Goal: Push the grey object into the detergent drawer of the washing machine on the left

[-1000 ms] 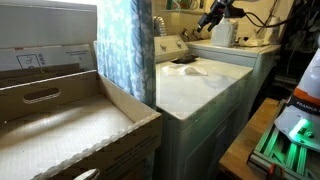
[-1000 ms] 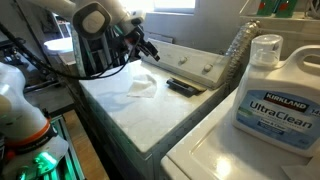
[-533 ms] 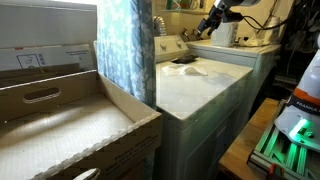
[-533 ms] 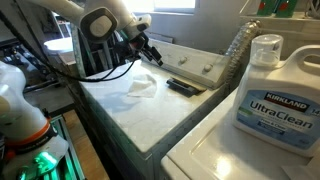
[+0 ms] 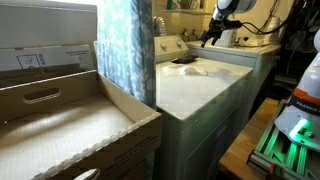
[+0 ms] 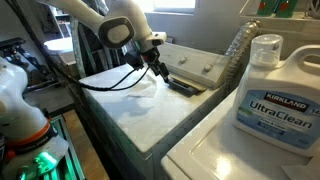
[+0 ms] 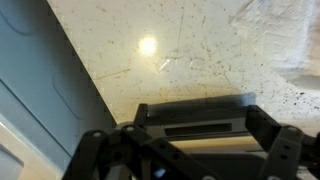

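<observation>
The grey object (image 6: 183, 87) is a small, flat, dark piece lying on the washing machine's glossy white top (image 6: 130, 115) close to the raised rear control panel (image 6: 200, 63). My gripper (image 6: 160, 72) hangs just above its near end. In the wrist view the grey object (image 7: 190, 108) lies crosswise between my spread fingers, and the gripper (image 7: 197, 116) is open and empty. In an exterior view the gripper (image 5: 208, 38) is over the back of the washer top (image 5: 195, 90). A pale whitish patch (image 6: 143, 92) lies beside the arm.
A second white washer (image 6: 215, 150) carries a white Kirkland detergent jug (image 6: 275, 85). A ribbed hose (image 6: 236, 50) stands behind it. A blue curtain (image 5: 125, 50) and an open cardboard box (image 5: 60, 120) stand beside the washer.
My arm has swung across the washer top toward the rear panel and dropped lower; the gripper now hovers over the grey object. The grey object has not moved.
</observation>
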